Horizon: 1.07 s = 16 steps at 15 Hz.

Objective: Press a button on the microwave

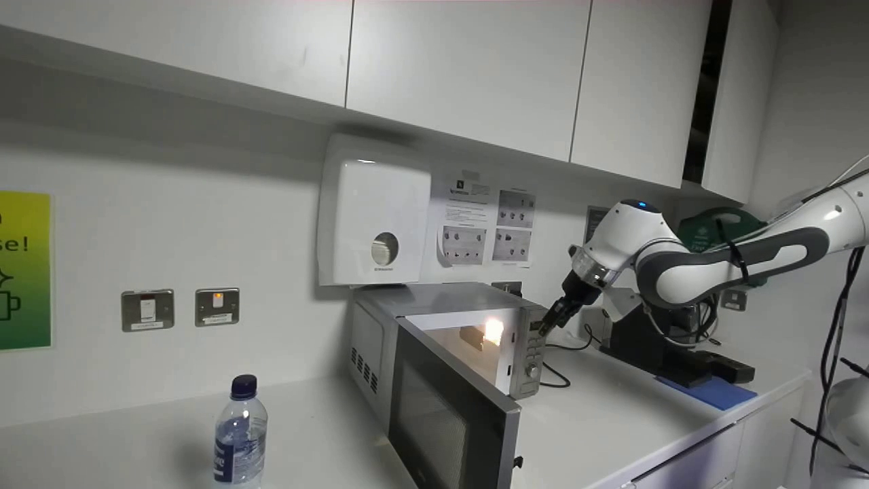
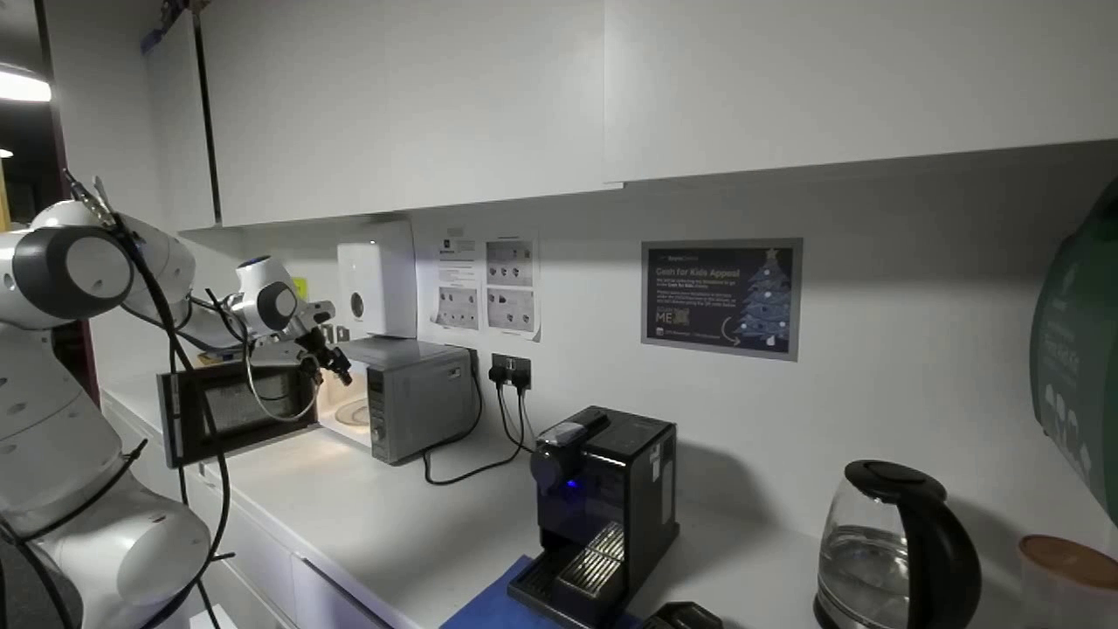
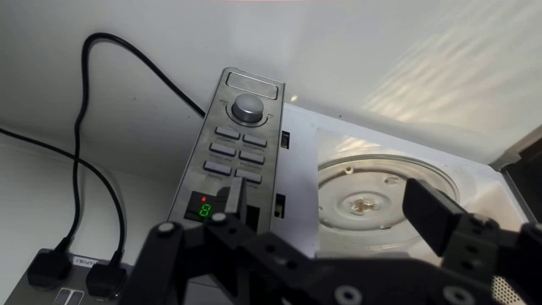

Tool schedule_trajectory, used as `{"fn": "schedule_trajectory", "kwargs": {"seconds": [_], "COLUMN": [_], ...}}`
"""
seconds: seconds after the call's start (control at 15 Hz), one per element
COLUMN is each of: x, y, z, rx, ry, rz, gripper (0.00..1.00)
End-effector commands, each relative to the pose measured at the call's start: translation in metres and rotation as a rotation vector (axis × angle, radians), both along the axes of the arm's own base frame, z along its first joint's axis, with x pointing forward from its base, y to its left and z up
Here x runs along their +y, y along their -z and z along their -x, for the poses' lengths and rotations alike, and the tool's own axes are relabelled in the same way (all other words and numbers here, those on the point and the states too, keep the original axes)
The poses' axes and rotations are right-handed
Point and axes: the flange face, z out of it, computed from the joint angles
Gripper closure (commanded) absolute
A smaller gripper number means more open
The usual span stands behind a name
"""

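Under the pale cupboards, which ran along the wall in both exterior views, there was a long white tabletop. The robot arm was stretched over it, with its end near the front of the microwave. This silver-grey microwave, the thing of the task, stood on the tabletop close to the wall. Its door was wide open, a light shone inside, and its control panel was beside the opening. Higher on the wall, above the microwave, was fixed a white box with a round window. In an exterior view, a black coffee machine stood well apart from the microwave, and farther along there was a glass kettle with water in it. In the wrist view, a round glass plate lay inside the microwave. A bottle with a dark blue cap stood upright on the tabletop.

The hand was spread: its two fingers were wide apart, one before the control panel, the other before the open cavity of the microwave. On the panel, the display showed a green figure and a red mark. A round knob was also there, and six small buttons. One fingertip overlapped one button in the wrist view, but whether it touched this button, I could not tell.
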Motion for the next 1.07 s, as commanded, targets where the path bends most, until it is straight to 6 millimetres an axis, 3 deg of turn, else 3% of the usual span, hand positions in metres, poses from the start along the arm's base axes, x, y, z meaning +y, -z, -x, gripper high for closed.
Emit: {"fn": "schedule_trajectory", "kwargs": {"seconds": [0.0, 0.27, 0.47, 0.8, 1.0], "x": [-0.011, -0.018, -0.012, 0.017, 0.034], "y": [0.001, 0.008, 0.017, 0.044, 0.044], "z": [0.003, 0.009, 0.016, 0.036, 0.043], "rx": [-0.022, 0.016, 0.081, 0.247, 0.286], "ry": [0.022, 0.046, 0.017, -0.078, -0.157], "rz": [0.111, 0.211, 0.219, 0.019, -0.124], "gripper": [0.00, 0.00, 0.00, 0.00, 0.00]}}
